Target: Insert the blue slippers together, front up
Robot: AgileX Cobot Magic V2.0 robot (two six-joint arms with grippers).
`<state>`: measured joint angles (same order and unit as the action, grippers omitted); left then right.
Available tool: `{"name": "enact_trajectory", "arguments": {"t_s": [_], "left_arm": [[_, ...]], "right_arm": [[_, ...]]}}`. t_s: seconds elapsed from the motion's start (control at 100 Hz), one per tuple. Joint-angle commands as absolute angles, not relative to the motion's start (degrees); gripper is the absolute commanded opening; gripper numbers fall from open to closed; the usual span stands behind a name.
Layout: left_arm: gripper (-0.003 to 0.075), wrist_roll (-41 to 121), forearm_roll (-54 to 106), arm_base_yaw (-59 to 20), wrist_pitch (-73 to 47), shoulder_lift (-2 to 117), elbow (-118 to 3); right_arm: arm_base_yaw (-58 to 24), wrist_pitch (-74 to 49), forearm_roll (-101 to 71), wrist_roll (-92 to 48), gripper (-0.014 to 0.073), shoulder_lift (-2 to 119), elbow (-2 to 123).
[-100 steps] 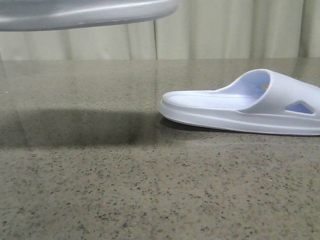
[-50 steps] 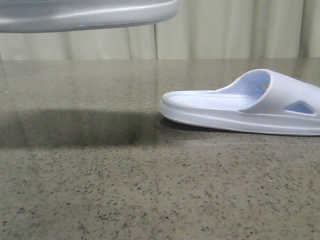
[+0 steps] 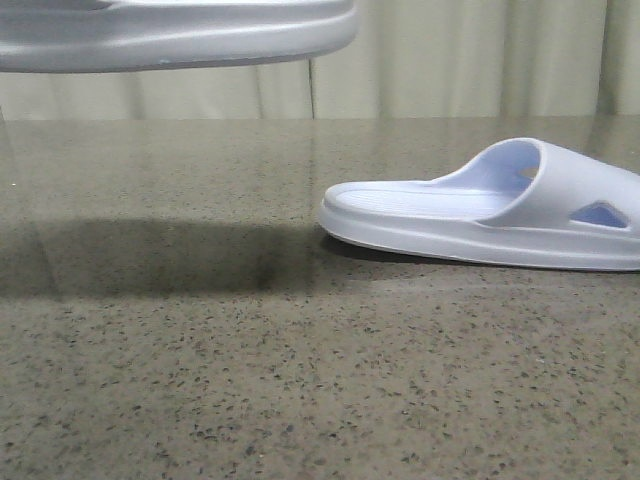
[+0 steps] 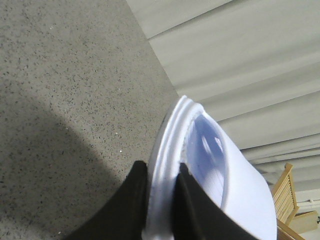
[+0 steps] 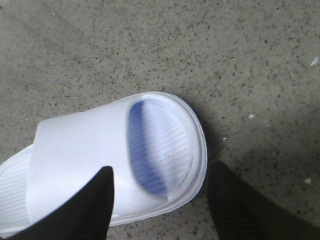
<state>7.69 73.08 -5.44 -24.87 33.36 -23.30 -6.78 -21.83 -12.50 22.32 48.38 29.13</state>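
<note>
One pale blue slipper (image 3: 490, 215) lies flat on the speckled table at the right, strap to the right. It also shows in the right wrist view (image 5: 115, 165), where my right gripper (image 5: 160, 192) is open above its toe end, one finger over the strap, the other over the table beside the sole. The second slipper (image 3: 170, 35) hangs in the air at the top left. In the left wrist view my left gripper (image 4: 161, 175) is shut on the sole edge of that slipper (image 4: 210, 165). Neither gripper shows in the front view.
The grey speckled table (image 3: 250, 380) stretches across the front view, with a dark shadow under the raised slipper. Pale curtains (image 3: 470, 55) hang behind. A wooden chair (image 4: 292, 200) shows in the left wrist view.
The raised slipper has come down slightly in the front view. The slipper on the table has not moved.
</note>
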Motion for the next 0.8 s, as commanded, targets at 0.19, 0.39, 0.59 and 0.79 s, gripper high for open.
{"name": "enact_trajectory", "arguments": {"t_s": [0.19,0.39,0.59,0.79], "left_arm": [[0.0016,7.73,75.03,-5.66,-24.17,33.33,-25.48],[0.0016,7.73,75.03,-5.66,-24.17,33.33,-25.48],[0.0016,7.73,75.03,-5.66,-24.17,33.33,-25.48],[0.0016,7.73,75.03,-5.66,-24.17,33.33,-25.48]], "right_arm": [[-6.44,-13.87,-14.14,22.26,0.035,54.59,30.9],[-6.44,-13.12,-15.4,22.26,0.035,58.26,30.9],[-6.44,-12.1,-16.81,22.26,0.0351,60.95,30.9],[-6.44,-10.69,-16.91,22.26,0.035,62.5,30.9]]}}
